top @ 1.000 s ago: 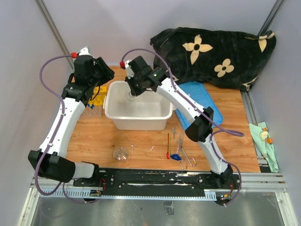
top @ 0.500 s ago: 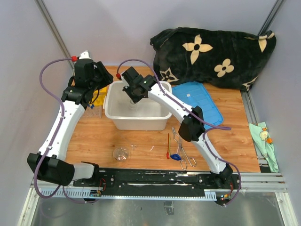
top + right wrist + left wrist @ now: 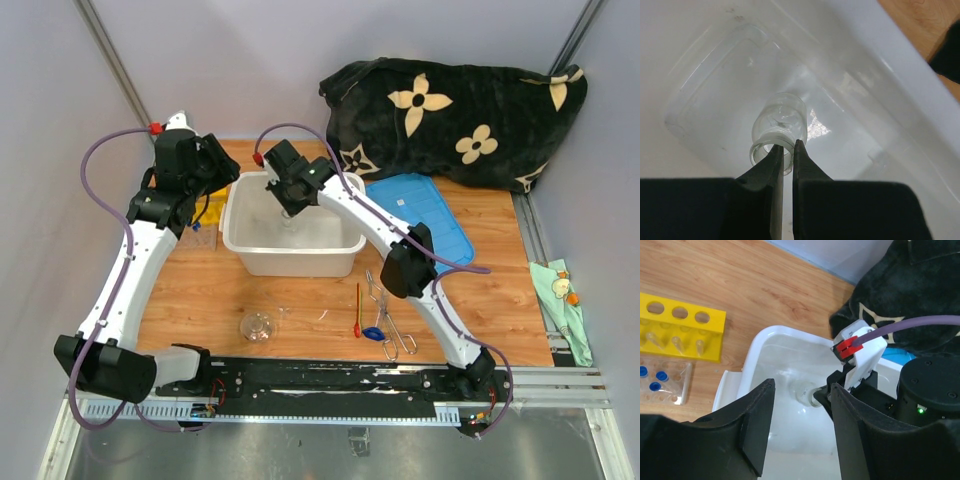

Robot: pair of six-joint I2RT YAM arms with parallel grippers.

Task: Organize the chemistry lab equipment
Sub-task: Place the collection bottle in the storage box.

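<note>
The tub (image 3: 300,262) sits open in the middle of the tabletop (image 3: 480,300), a blue mat (image 3: 430,215) lying flat to its right, so the sorting looks to be at an early stage. The rack (image 3: 682,335) stands outside the tub on its left, holes up and none seen filled; its long side runs roughly square to the tub's left wall. The blue-capped tubes (image 3: 656,381) sit in a clear tray just beside it, caps up.

On the near part of the tabletop, the tongs (image 3: 388,318) lie with their long axis running from the tub toward the arm bases. The spatula (image 3: 358,305) lies just to their left, nearly parallel. A round flask (image 3: 258,326) rests apart, further left. All of these appear left to be put away.

Only one small flask (image 3: 780,120) is in the tub. The right pincer (image 3: 788,145) is nearly closed on its rim, one finger inside the mouth. Its mouth faces the pincer and its body points down at the tub floor, the long axis roughly upright. Whether its base touches the floor cannot be told.

The left pincer (image 3: 801,386) hangs about half open over the tub's left edge, holding nothing.
</note>
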